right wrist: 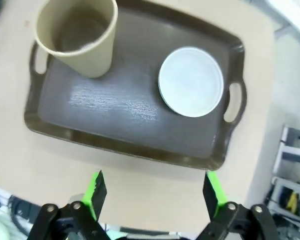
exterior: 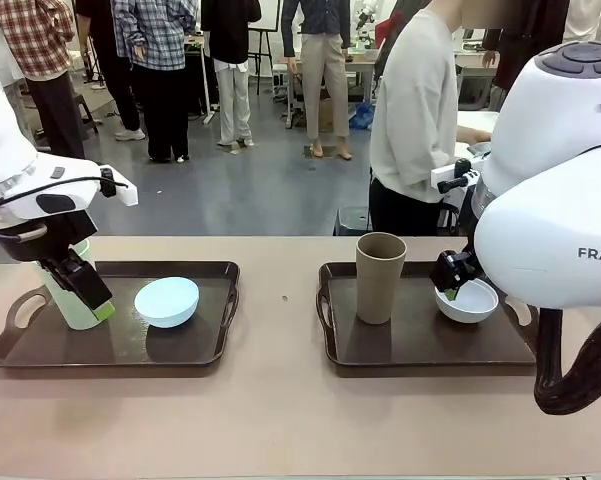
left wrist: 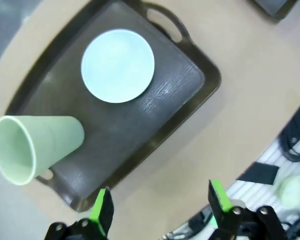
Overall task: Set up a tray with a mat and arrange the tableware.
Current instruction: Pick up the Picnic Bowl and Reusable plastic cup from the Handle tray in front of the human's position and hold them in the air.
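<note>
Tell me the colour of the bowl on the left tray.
The bowl is light blue, clearest in the left wrist view.

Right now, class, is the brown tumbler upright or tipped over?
Upright. The brown tumbler stands on its base on the right tray, rim up; the right wrist view looks down into its open mouth.

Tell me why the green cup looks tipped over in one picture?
Left wrist view: the wide lens stretches the pale green tumbler near the edge; front view: it stands upright; right wrist view: light glares off the right tray.
</note>
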`<state>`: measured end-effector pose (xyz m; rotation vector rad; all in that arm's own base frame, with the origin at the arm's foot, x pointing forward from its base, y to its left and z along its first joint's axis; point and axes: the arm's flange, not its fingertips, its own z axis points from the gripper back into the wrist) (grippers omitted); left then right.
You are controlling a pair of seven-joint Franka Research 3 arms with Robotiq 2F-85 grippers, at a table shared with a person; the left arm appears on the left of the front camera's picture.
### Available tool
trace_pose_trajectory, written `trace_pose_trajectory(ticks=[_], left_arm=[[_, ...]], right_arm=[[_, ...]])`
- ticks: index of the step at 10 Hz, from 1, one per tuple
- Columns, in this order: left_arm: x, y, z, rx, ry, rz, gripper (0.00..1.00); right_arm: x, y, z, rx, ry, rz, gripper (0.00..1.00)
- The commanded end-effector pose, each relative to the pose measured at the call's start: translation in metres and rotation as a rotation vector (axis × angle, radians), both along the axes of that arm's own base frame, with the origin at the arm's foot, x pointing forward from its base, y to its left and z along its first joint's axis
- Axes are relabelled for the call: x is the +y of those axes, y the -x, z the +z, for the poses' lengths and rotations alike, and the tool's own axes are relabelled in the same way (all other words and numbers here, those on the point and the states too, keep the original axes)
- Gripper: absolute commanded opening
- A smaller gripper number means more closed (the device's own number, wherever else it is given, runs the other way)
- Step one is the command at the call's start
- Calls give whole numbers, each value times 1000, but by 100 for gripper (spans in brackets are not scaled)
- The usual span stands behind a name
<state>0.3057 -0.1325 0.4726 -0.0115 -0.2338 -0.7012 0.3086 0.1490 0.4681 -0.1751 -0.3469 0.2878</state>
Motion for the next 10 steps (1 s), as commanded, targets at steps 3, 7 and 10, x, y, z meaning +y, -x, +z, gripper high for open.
trace_pose_trajectory(ticks=[3, 7, 10], left_arm=[[0, -16, -9, -35, 14, 17, 100], [64, -10, 18, 180, 215, -13, 100], [126, -41, 24, 249, 488, 82, 100]], right_arm=[[3, -16, 0, -54, -60, 83, 100], [-98, 0, 38, 54, -404, -41, 100], [-191, -2, 51, 40, -713, -123, 100]])
